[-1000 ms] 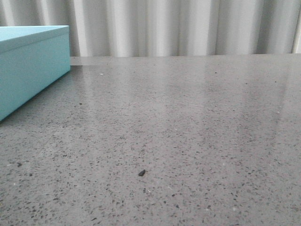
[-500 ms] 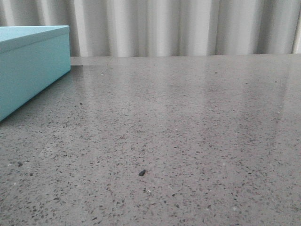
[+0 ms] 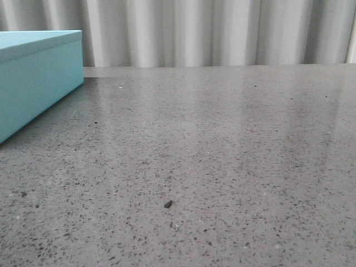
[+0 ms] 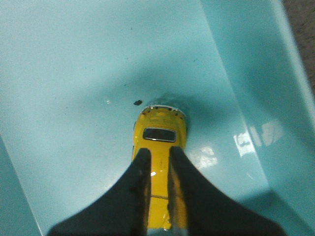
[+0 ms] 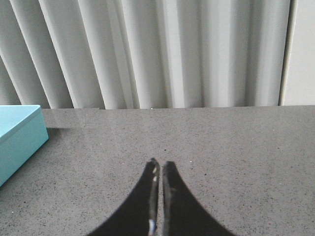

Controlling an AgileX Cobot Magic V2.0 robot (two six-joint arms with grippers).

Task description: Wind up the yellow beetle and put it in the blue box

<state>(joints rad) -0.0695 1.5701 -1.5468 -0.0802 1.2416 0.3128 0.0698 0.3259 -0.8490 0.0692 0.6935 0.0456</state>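
Yellow beetle count: I see one yellow beetle (image 4: 159, 147), and only on my left wrist feed.
Blue box count: I count one blue box (image 3: 33, 78); on the front feed it stands at the left edge of the tabletop (image 3: 222, 156), and my right wrist feed catches its corner too.
End effector count: two, one on each wrist feed; neither shows on the front feed.
Left end effector: the left end effector (image 4: 158, 162) has its two dark fingers nearly closed above the car, so I read it as holding nothing.
Beetle position: the car sits inside the blue box, on its pale turquoise floor, with one inner wall rising beside it. Its windowed end pokes out past the fingertips; the other end is partly hidden beneath the fingers.
Right end effector: the right end effector (image 5: 158, 167) is closed on nothing, its fingertips almost meeting, above bare tabletop and well apart from the box.
Other: one small dark speck (image 3: 167, 204) lies on the tabletop, and another dark speck (image 4: 137, 103) lies on the box floor just beyond the car.
Backdrop: pale pleated curtain (image 3: 222, 30) behind the tabletop.
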